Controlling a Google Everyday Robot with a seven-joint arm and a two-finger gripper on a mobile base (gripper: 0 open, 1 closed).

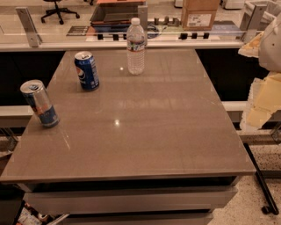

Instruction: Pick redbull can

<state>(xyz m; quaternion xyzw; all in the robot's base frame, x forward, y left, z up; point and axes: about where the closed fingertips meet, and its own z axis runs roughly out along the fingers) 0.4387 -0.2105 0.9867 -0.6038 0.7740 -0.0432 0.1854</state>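
The redbull can (pixel 39 103), slim with silver and blue panels and a silver top, stands upright near the left edge of the brown table (pixel 149 132). My gripper is partly in view. Only pale cream parts of it show at the right edge of the view, beyond the table's right side and far from the can.
A wider blue Pepsi can (pixel 86 70) stands behind and right of the redbull can. A clear water bottle (pixel 136 46) stands at the table's far middle. A counter with a cardboard box (pixel 199 13) runs behind the table. Floor and a cart leg lie to the right.
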